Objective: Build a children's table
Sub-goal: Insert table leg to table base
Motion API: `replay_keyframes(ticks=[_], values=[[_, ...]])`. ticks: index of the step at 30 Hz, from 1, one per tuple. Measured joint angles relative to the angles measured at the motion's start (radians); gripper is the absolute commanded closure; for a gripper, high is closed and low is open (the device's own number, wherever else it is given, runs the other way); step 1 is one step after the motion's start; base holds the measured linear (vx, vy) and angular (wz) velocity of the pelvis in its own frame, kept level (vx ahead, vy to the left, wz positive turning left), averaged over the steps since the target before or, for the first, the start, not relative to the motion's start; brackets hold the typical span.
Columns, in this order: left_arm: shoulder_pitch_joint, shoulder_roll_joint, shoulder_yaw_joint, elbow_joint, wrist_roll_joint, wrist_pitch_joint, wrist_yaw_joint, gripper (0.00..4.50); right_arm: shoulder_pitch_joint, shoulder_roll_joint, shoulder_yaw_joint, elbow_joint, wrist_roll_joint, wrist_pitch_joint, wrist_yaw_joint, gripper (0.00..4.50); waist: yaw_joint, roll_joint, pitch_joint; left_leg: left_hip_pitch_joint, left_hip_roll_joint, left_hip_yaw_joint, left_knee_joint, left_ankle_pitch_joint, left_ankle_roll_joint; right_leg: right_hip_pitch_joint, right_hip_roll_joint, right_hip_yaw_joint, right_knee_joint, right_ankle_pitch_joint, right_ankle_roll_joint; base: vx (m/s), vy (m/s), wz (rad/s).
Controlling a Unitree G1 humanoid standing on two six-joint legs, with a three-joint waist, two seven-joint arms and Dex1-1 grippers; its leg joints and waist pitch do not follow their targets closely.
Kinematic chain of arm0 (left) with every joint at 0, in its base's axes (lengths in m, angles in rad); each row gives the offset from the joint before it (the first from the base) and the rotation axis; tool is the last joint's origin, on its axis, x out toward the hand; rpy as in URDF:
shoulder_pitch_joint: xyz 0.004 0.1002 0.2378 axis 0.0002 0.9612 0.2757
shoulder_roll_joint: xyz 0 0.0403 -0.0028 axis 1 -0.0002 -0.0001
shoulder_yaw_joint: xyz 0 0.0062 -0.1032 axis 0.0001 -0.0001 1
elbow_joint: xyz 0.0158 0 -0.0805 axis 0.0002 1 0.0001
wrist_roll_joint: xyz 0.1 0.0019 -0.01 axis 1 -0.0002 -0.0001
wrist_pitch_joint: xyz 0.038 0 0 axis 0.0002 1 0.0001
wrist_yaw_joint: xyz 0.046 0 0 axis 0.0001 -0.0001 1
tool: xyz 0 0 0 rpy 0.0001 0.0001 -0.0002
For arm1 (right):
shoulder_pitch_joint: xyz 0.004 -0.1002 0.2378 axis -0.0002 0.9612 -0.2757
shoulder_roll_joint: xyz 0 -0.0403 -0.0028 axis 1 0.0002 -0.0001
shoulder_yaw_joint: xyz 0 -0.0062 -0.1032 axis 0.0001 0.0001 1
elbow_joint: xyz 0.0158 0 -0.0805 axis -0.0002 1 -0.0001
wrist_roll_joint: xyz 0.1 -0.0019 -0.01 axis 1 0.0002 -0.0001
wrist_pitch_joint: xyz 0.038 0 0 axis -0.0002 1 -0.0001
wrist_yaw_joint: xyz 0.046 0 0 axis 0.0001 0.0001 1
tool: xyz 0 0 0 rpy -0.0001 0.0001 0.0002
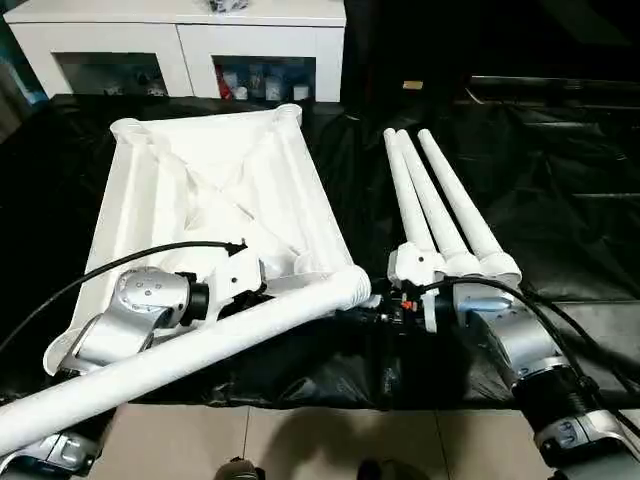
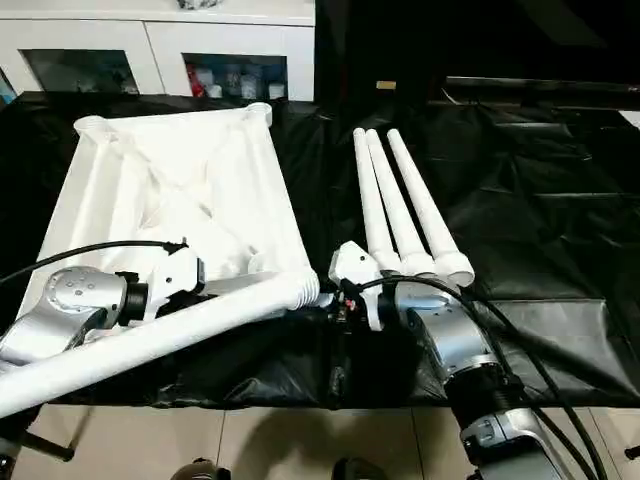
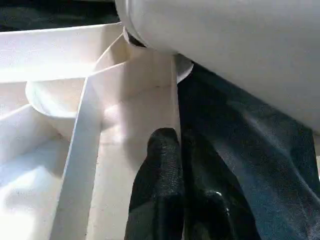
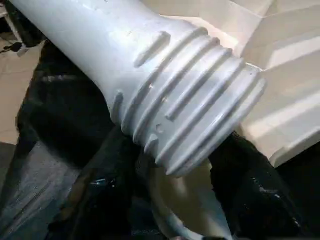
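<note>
Over the tabletop [image 1: 200, 190], one leg [image 1: 190, 355] lies slanted, threaded end toward the near corner.

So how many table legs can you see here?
4. Three legs lie side by side on the black sheet, right of the upturned tabletop. The fourth leg lies slantwise across the front, its threaded end by the tabletop's near right corner.

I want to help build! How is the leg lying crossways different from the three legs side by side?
The crossways leg lies slanted, its threaded end by the tabletop corner. The three legs lie in a neat row on the black sheet, away from the tabletop. All are long white tubes.
</note>
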Motion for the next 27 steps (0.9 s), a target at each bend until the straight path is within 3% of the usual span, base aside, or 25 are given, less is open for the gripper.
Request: replay_keyframes(ticks=[6, 15, 20, 21, 27], values=[[0.000, 0.000, 0.000, 0.000, 0.000, 0.004, 0.001, 4.50, 0.000, 0.003, 0.000, 0.002, -0.001, 0.001, -0.015, 2.16, -0.002, 0.000, 0.000, 0.000, 0.000, 0.000, 0.000, 0.000, 0.000, 0.000, 0.000, 0.000, 0.000, 0.000, 0.000, 0.000, 0.000, 0.00], [0.000, 0.001, 0.002, 0.000, 0.000, 0.008, 0.009, 4.50, 0.000, 0.008, 0.000, 0.003, 0.003, 0.001, -0.021, 1.27, -0.004, 0.000, 0.000, 0.000, 0.000, 0.000, 0.000, 0.000, 0.000, 0.000, 0.000, 0.000, 0.000, 0.000, 0.000, 0.000, 0.000, 0.00], [0.000, 0.001, 0.003, 0.000, 0.000, 0.008, 0.012, 4.50, 0.000, 0.010, 0.000, 0.003, 0.005, -0.001, -0.021, 1.27, -0.007, 0.000, 0.000, 0.000, 0.000, 0.000, 0.000, 0.000, 0.000, 0.000, 0.000, 0.000, 0.001, 0.000, 0.000, 0.000, 0.000, 0.00], [0.000, 0.001, 0.003, 0.000, 0.000, 0.008, 0.012, 4.50, 0.000, 0.010, -0.001, 0.003, 0.005, -0.001, -0.021, 1.52, -0.007, 0.000, 0.000, 0.000, 0.000, 0.000, 0.000, 0.000, 0.000, 0.000, 0.000, 0.000, 0.001, 0.000, 0.000, 0.000, 0.000, 0.00], [0.000, 0.001, 0.001, -0.001, 0.000, 0.008, 0.011, 4.50, 0.000, 0.011, -0.010, 0.010, 0.014, 0.002, -0.025, 2.02, -0.006, 0.000, 0.000, 0.000, 0.000, 0.000, 0.000, 0.000, 0.000, 0.000, 0.000, 0.000, 0.000, 0.000, 0.000, 0.000, 0.000, 0.00]])
